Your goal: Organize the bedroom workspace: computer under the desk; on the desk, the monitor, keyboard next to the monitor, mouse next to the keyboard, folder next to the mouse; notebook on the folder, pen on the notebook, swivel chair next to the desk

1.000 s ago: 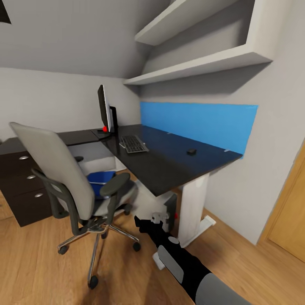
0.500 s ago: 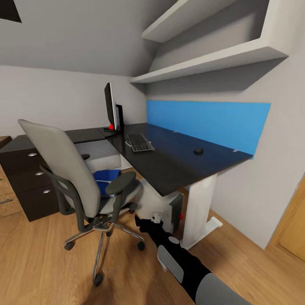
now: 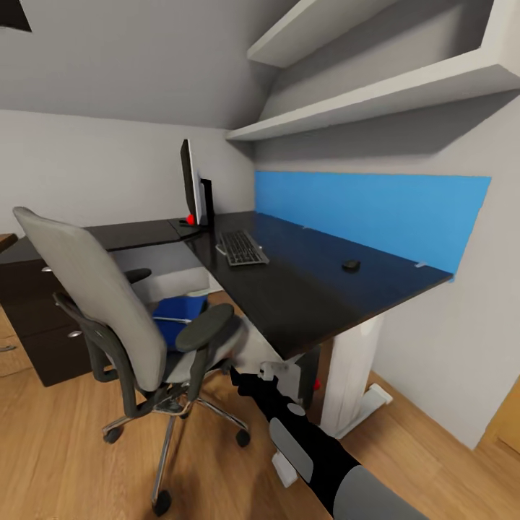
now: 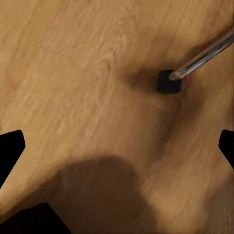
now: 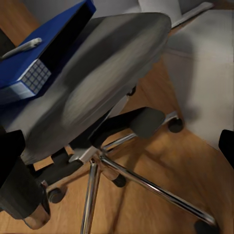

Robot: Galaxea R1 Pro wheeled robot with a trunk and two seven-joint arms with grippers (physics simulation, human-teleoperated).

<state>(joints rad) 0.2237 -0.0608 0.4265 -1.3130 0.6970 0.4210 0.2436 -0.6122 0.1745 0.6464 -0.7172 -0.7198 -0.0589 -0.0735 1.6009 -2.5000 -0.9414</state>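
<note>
The head camera has closed in on the grey swivel chair [image 3: 108, 303] carrying the blue folder [image 5: 46, 53] beside the black desk [image 3: 303, 289]; right end effector [image 3: 249, 379] aperture indeterminate, nothing visibly held.

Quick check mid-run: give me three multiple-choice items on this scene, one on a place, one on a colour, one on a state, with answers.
1. Where is the folder?
A. on the desk
B. on the chair seat
C. on the floor

2. What colour is the panel behind the desk?
A. blue
B. red
C. green

3. How does the monitor stand?
A. face down
B. upright on the desk
C. under the desk

Answers:
1 B, the folder lies on the chair seat.
2 A, the panel is blue.
3 B, the monitor stands upright on the desk, near the keyboard.
</note>
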